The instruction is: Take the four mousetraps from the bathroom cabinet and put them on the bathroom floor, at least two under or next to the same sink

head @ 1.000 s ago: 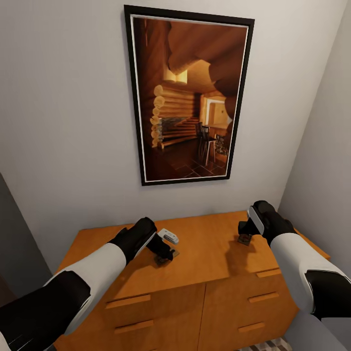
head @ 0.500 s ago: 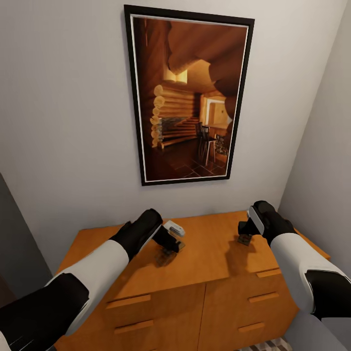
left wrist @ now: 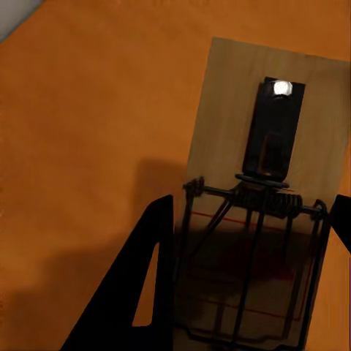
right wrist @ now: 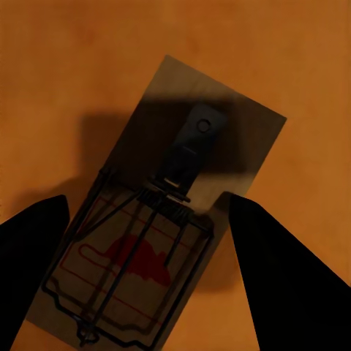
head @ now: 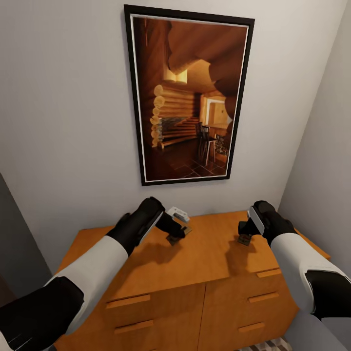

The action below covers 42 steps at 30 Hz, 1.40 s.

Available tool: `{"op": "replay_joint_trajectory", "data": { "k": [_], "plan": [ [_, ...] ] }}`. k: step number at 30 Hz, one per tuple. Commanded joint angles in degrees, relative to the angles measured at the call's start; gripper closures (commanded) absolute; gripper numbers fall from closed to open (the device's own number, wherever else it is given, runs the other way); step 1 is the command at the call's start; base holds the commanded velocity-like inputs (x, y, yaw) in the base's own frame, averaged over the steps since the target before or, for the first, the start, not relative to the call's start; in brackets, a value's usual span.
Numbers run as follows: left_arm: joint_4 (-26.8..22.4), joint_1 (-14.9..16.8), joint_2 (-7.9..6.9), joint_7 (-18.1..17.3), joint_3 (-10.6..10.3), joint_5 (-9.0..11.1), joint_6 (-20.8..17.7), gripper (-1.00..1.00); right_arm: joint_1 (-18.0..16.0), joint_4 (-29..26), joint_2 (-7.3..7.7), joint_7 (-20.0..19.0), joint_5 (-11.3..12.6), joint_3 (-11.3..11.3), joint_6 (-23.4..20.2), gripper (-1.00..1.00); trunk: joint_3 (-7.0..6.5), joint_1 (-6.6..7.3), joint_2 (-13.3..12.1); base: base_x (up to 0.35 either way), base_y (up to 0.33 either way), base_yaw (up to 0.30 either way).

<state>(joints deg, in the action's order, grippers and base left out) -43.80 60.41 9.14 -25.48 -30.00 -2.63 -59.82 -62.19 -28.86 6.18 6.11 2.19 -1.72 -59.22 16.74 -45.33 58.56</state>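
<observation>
Mousetraps sit one in each gripper: left gripper (head: pixel 176 235) fingers clamp one mousetrap (head: pixel 177 237) lifted above the cabinet (head: pixel 209 258) top, right gripper (head: pixel 244 233) fingers straddle the other mousetrap (head: pixel 244 239) near that surface.

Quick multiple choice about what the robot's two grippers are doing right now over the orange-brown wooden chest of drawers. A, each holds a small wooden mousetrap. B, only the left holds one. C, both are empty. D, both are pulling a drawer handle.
A: in each wrist view a small brown wooden mousetrap sits between the dark fingers, and the head view shows the left gripper carrying one mousetrap above the orange-brown wooden chest of drawers, the right gripper with another.
</observation>
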Motion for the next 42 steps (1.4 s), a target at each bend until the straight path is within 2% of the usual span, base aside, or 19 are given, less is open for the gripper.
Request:
{"op": "replay_joint_trajectory", "data": {
  "k": [1,5,8,21,24,27,28,30,31,34,37,42],
  "plan": [
    [-0.07,0.05,-0.02,-0.19,0.46,-0.33,-0.18,1.0,-0.04,-0.06,-0.03,0.29,0.25,-0.17,-0.2,1.0,0.08,-0.01,0.05,0.0,0.0,0.0],
    [-0.12,0.05,-0.13,-0.18,3.34,-0.45,-0.18,1.0,-0.04,-0.06,-0.07,0.19,0.25,-0.13,-0.2,1.0,0.08,-0.01,0.05,0.0,0.0,0.0],
    [-0.1,0.05,-0.18,-0.06,4.37,-0.5,-0.18,1.0,-0.04,-0.06,-0.04,0.19,0.24,-0.13,-0.2,1.0,0.08,-0.01,0.05,0.0,0.0,0.0],
    [-0.34,0.05,-0.69,0.76,5.23,-0.76,-0.18,1.0,-0.04,-0.06,-0.12,0.0,-0.11,-0.13,-0.21,1.0,0.08,-0.01,0.05,0.0,0.0,0.0],
    [-0.42,0.05,-1.13,2.7,5.99,-0.78,-0.12,1.0,-0.04,-0.08,-0.19,-0.01,-0.14,-0.1,-0.16,1.0,0.08,-0.01,0.05,0.0,0.0,0.0],
    [-0.65,0.05,-1.3,8.46,10.22,-0.76,-0.06,1.0,-0.04,-0.12,-0.36,0.08,-0.16,-0.07,0.34,1.0,0.08,-0.01,0.05,-0.055,0.0,0.0],
    [-0.75,0.05,-1.31,11.36,12.62,-0.77,-0.05,1.0,-0.04,-0.13,-0.45,0.08,-0.14,-0.06,0.85,1.0,0.08,-0.01,0.05,-0.193,0.0,0.0],
    [-0.87,0.07,-1.27,14.33,15.02,-0.81,-0.05,1.0,-0.04,-0.14,-0.52,0.02,-0.04,-0.08,1.51,1.0,0.08,-0.01,0.05,-0.235,0.0,0.0],
    [-1.0,0.06,-1.19,17.15,17.15,-0.84,-0.04,1.0,-0.04,-0.14,-0.56,-0.04,0.04,-0.08,2.29,1.0,0.08,-0.01,0.05,-0.282,0.0,0.0],
    [-1.22,0.06,-1.06,21.23,19.8,-0.73,-0.04,1.0,-0.04,-0.11,-0.61,-0.14,0.16,-0.06,3.61,1.0,0.08,-0.01,0.05,-0.306,0.0,0.0],
    [-1.34,0.06,-0.99,23.26,21.04,-0.57,-0.04,1.0,-0.04,-0.08,-0.64,-0.25,0.23,-0.07,4.3,1.0,0.08,-0.01,0.05,-0.331,0.0,0.0],
    [-1.39,0.05,-0.97,24.14,21.59,-0.41,-0.03,1.0,-0.04,-0.06,-0.48,-0.37,0.27,-0.12,4.59,1.0,0.08,-0.01,0.05,-0.34,0.0,0.0]
  ]
}}
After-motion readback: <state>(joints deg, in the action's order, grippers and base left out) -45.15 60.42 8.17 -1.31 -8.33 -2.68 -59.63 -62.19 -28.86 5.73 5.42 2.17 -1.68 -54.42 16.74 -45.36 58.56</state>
